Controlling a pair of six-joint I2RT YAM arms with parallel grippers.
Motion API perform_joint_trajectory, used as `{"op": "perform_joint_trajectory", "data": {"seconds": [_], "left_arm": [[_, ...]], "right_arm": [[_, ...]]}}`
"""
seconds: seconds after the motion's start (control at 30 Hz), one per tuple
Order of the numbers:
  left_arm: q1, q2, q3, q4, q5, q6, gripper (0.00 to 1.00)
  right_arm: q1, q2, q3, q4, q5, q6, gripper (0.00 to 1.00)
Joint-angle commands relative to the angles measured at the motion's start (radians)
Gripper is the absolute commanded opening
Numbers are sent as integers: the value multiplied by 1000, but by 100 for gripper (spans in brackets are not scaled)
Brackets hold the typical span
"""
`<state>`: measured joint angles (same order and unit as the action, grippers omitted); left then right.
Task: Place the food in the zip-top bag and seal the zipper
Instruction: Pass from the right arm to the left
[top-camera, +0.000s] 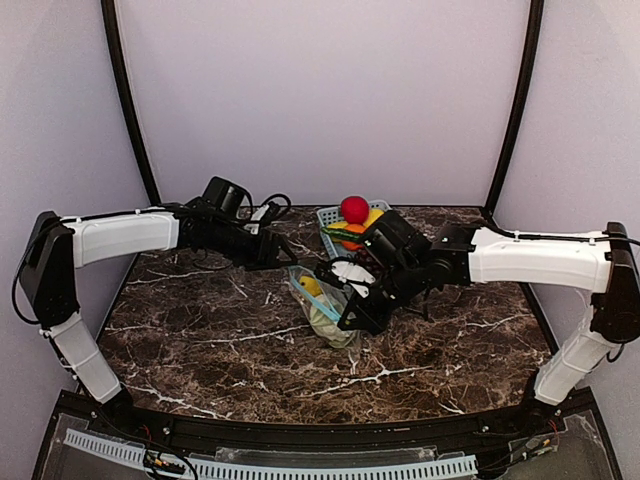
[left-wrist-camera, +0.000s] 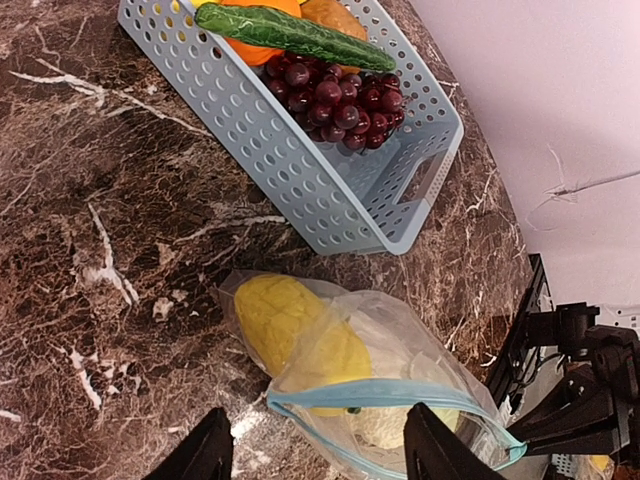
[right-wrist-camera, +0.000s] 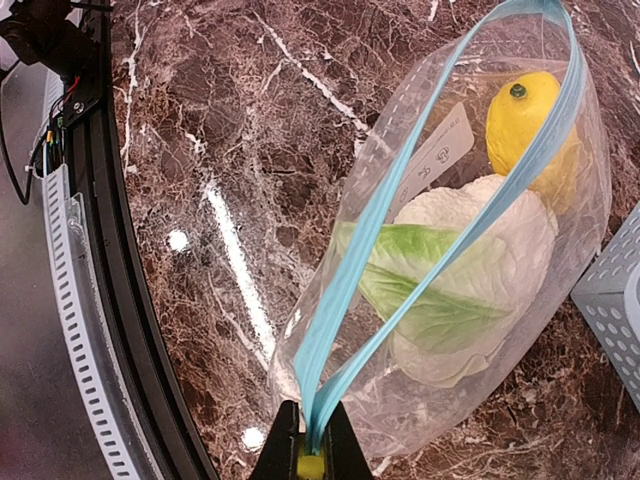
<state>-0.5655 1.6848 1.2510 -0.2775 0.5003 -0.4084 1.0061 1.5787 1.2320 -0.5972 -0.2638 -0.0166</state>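
Right now the zip-top bag is lying on the marbled counter just beside the light-blue lattice basket. It is already holding the yellow fruit and the white cauliflower, with a light-green leafy piece against it, while the zipper is gaping in a long loop, not yet sealed. The right end effector is clenching 1 end of that blue strip. The left end effector is hovering released near the other end, its 2 fingers standing apart either side of the mouth and grasping nothing. As I judge it, the risk is lying in the closing. If the left fingers are catching only loose film, or the yellow fruit bulging near the rim, the 2 lips are going to meet crooked and the seal will skip. A pull against the right's small corner hold could also be tugging the strip free.
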Motion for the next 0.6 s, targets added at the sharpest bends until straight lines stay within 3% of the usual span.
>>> {"op": "perform_joint_trajectory", "data": {"seconds": [0.0, 0.13, 0.3, 0.57], "left_arm": [[0, 23, 11, 8, 48, -16, 55], [0, 29, 18, -11, 57, -14, 52], [0, 16, 2, -16, 63, -10, 56], [-1, 33, -12, -3, 88, -19, 37]], "right_arm": [[8, -25, -13, 30, 12, 9, 0], [8, -27, -18, 31, 26, 13, 0], [9, -20, -17, 34, 29, 15, 0], [9, -20, -9, 35, 35, 14, 0]]}}
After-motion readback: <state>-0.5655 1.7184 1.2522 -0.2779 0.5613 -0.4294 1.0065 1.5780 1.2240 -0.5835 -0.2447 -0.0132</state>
